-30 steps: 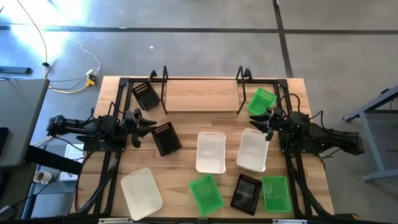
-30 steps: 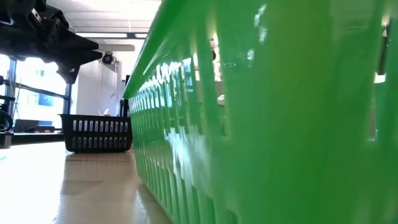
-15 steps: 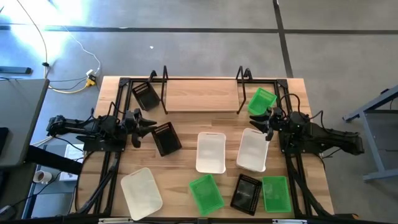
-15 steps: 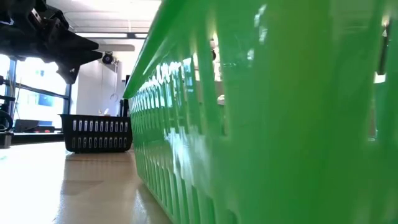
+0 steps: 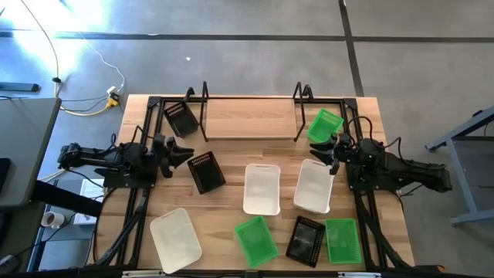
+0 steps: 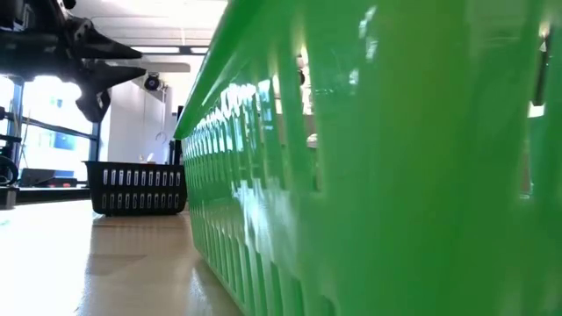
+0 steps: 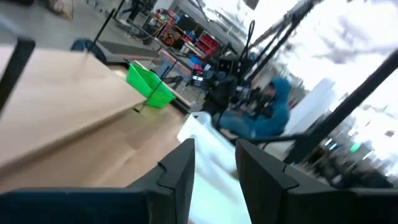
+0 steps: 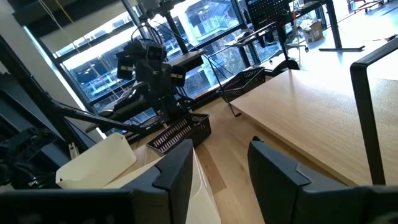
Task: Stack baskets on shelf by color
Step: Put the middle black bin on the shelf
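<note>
Here the table (image 5: 231,131) carries a shelf (image 5: 251,98) at its far edge and scattered baskets (image 5: 262,188).
Left claw (image 5: 184,151), open and empty, hovers beside a black basket (image 5: 206,171); right claw (image 5: 323,153), seemingly open, sits between green basket (image 5: 325,124) and white basket (image 5: 314,185).

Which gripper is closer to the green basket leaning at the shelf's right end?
Right. The right gripper sits just below the green basket, while the left gripper is far across the table beside a black basket.
</note>
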Available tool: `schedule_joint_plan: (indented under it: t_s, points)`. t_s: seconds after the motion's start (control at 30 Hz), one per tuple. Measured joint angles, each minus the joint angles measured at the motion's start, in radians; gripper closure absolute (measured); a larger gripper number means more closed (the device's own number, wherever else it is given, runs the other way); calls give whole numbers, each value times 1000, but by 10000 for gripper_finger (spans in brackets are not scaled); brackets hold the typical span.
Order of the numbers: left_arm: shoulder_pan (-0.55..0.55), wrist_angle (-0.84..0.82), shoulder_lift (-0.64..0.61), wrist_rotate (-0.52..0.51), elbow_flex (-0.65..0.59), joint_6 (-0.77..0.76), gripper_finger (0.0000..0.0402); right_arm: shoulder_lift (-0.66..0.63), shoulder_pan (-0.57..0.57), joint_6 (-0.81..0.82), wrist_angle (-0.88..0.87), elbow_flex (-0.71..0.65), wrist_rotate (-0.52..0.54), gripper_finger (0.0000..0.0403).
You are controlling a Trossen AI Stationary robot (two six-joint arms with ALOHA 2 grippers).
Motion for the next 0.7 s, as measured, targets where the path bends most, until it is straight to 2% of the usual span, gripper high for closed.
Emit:
schedule_joint_plan:
  t_s: [0.17,0.43,0.7]
  points:
    - [0,31,0,1,0,-158,293,0,0,0,0,0,0,263]
    - [0,25,-1,10,0,-187,289,0,0,2,0,0,0,263]
    - [1,-14,0,-28,0,-194,235,0,0,49,5,0,0,263]
